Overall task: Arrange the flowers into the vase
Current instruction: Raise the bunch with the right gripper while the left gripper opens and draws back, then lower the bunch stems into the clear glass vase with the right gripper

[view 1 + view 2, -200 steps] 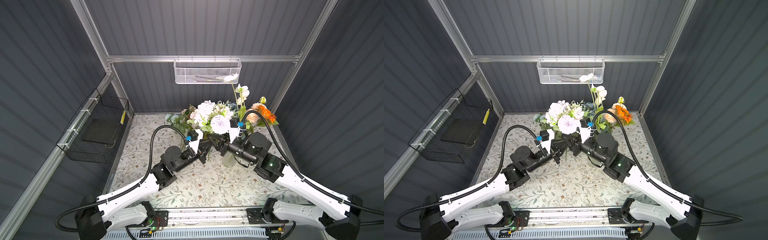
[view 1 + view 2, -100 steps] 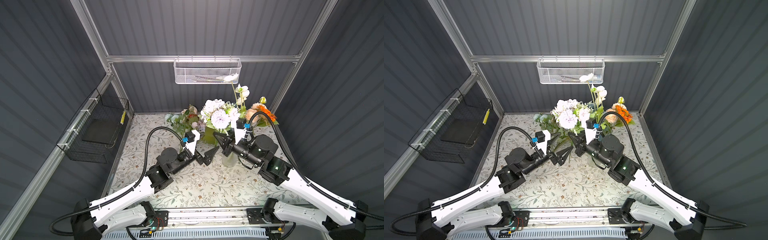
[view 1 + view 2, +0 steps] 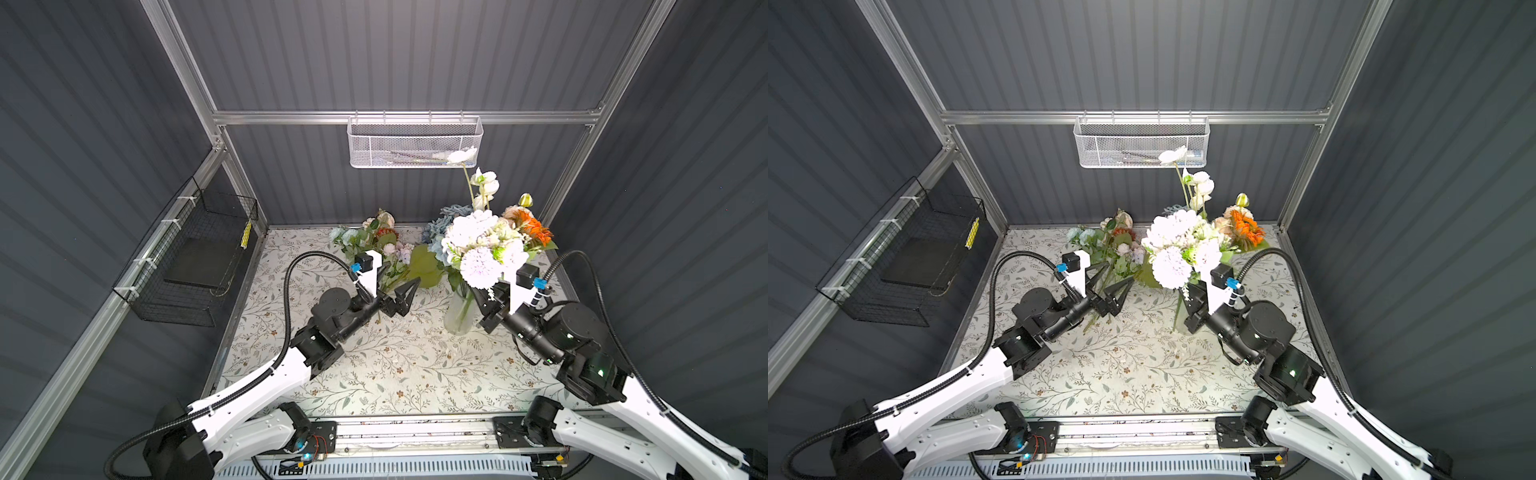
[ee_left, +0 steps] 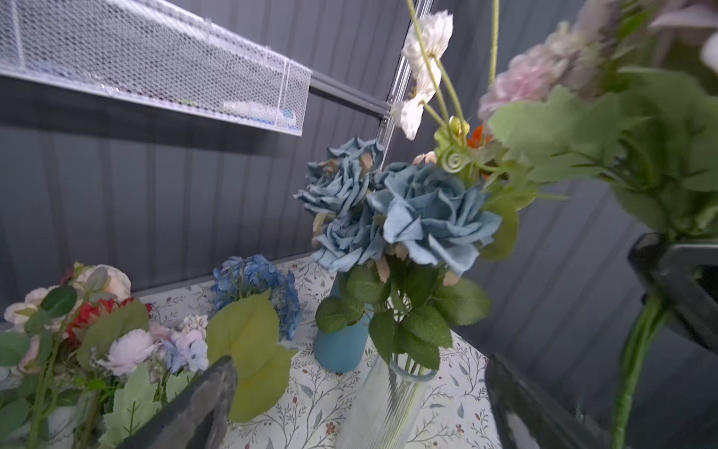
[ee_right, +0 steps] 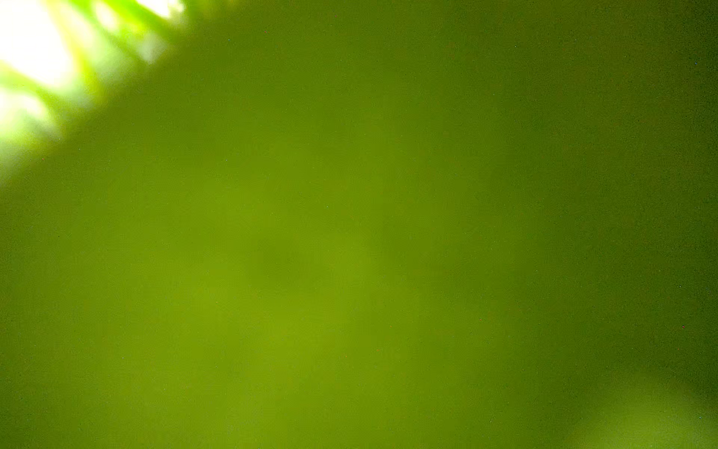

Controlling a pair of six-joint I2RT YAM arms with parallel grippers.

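A clear ribbed vase (image 3: 456, 320) (image 4: 388, 404) stands right of the table's middle with leafy stems in it. My right gripper (image 3: 480, 293) (image 3: 1192, 291) is shut on the green stem (image 4: 637, 350) of a white and lilac flower spray (image 3: 478, 249) (image 3: 1177, 253), held upright just beside the vase. The stem's lower end is out of view. More flowers (image 3: 374, 243) (image 4: 97, 342) lie loose at the back left. My left gripper (image 3: 399, 284) (image 3: 1111, 286) (image 4: 359, 365) stands open and empty near their stems. A blurred green leaf (image 5: 349, 233) fills the right wrist view.
Behind the clear vase stands a blue vase (image 4: 342, 350), below blue roses (image 4: 423, 210). A blue hydrangea with a big leaf (image 3: 424, 266) lies between the pile and the vases. A white mesh basket (image 3: 415, 143) hangs on the back wall, a black wire basket (image 3: 191, 266) on the left wall.
The left gripper let go of the spray, opened wide and drew back to the left. The right gripper shut on the stem and carried the spray right, over beside the vase.
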